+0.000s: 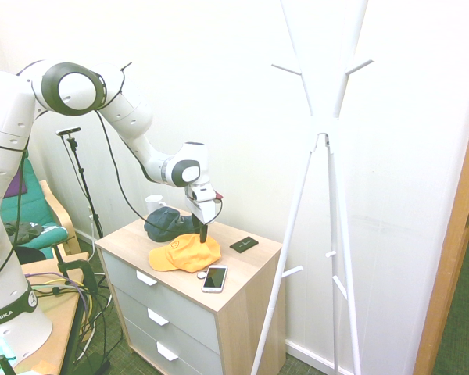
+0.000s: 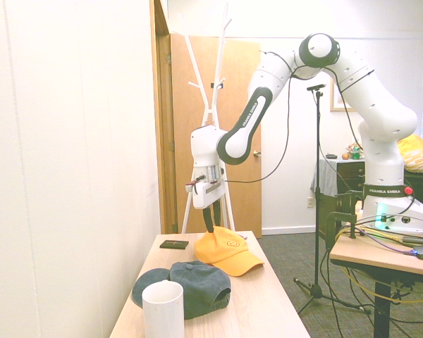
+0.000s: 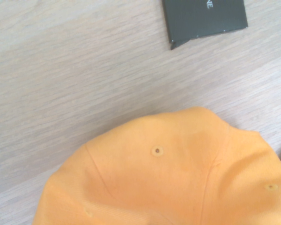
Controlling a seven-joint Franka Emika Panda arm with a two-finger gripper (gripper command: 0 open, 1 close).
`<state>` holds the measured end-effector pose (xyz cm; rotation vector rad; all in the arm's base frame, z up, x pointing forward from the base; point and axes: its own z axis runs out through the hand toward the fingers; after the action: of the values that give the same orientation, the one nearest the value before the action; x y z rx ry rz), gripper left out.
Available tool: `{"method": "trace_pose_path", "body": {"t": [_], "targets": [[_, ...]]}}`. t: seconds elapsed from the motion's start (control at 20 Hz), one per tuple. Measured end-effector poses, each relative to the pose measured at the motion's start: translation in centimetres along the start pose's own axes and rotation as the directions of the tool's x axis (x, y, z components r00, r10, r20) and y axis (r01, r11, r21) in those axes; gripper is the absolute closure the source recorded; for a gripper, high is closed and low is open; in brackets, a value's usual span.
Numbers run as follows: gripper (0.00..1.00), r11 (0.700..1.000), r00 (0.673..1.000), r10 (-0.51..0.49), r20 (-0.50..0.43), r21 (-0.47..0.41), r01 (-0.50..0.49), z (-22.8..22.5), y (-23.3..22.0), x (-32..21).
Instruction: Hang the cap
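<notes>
Wrist view, cap [image 3: 168, 173] eyelets (unseen elsewhere), card [image 3: 203, 18]

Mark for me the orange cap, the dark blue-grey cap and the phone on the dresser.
orange cap [image 1: 189, 251]: first exterior view, on the crown's top.
dark blue-grey cap [image 2: 197, 283]: second exterior view, on the crown's middle.
phone [image 1: 214, 278]: first exterior view, on the middle of its dark screen.

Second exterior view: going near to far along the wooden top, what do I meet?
White cylindrical cup → dark blue-grey fabric cap → yellow-orange fabric baseball cap, with the gripper at its far side → flat black card.
</notes>
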<state>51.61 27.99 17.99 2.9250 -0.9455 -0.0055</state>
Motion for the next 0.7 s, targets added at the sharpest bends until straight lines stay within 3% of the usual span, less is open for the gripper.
{"method": "trace_pose_path", "body": {"t": [0.7], "targets": [[1.0,1.0,1.0,0.004,0.003,-0.01,-0.004,0.83,0.31,0.33]]}}
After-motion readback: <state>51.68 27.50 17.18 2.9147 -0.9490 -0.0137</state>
